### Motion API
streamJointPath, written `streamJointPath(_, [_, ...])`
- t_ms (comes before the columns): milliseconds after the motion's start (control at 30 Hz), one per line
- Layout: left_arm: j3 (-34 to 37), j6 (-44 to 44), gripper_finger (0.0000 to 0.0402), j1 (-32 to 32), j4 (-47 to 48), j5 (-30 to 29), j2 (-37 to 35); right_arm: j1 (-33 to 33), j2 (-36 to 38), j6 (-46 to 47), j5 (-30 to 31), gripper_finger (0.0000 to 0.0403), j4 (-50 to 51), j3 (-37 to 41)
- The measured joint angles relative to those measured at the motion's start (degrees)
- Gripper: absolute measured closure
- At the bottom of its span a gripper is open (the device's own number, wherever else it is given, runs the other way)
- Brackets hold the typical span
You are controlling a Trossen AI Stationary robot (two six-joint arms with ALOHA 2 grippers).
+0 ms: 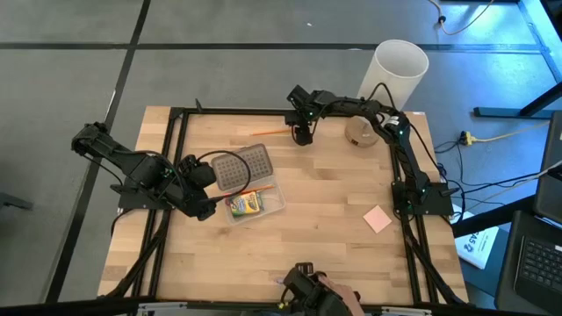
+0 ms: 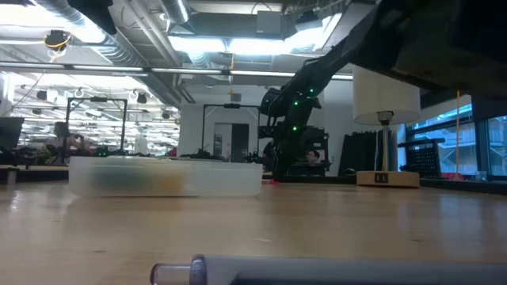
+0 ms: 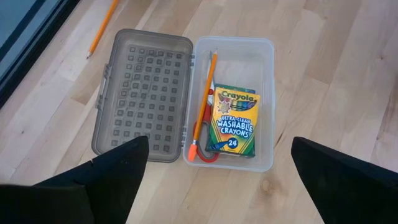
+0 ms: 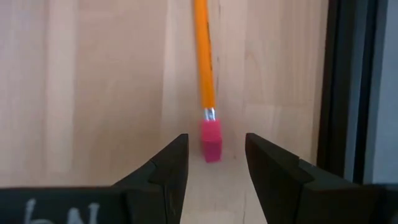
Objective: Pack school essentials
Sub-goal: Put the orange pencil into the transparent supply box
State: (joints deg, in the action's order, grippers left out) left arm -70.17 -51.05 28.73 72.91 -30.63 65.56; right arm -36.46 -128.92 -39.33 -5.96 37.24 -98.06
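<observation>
Scissors (image 3: 204,134) in case (image 3: 264,93), partly hidden beneath crayon box (image 3: 235,122).

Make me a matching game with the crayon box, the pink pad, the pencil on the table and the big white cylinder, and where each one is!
Things:
1. crayon box
2. pink pad
3. pencil on the table
4. white cylinder

Places:
A. lying just ahead of the right gripper, whose fingers are parted
B. standing at the table's far right corner
C. inside the clear case, beside the scissors
D. lying alone on the wood near the right arm's base

Pairs: 1-C, 2-D, 3-A, 4-B
</observation>
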Motion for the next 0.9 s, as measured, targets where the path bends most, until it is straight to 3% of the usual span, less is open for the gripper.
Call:
streamJointPath(167, [0.0,0.0,0.0013,0.0,0.0,0.0,0.0,-0.4,0.0,0.0,-3.0,0.0242,0.3,0.0])
streamJointPath(700, [0.0,0.1,0.0013,0.0,0.0,0.0,0.0,0.1,-2.1,0.2,-3.1,0.0242,0.2,-0.3])
streamJointPath(900, [0.0,0.1,0.0013,0.0,0.0,0.0,0.0,0.3,-2.3,0.2,-3.1,0.0289,0.9,-0.2])
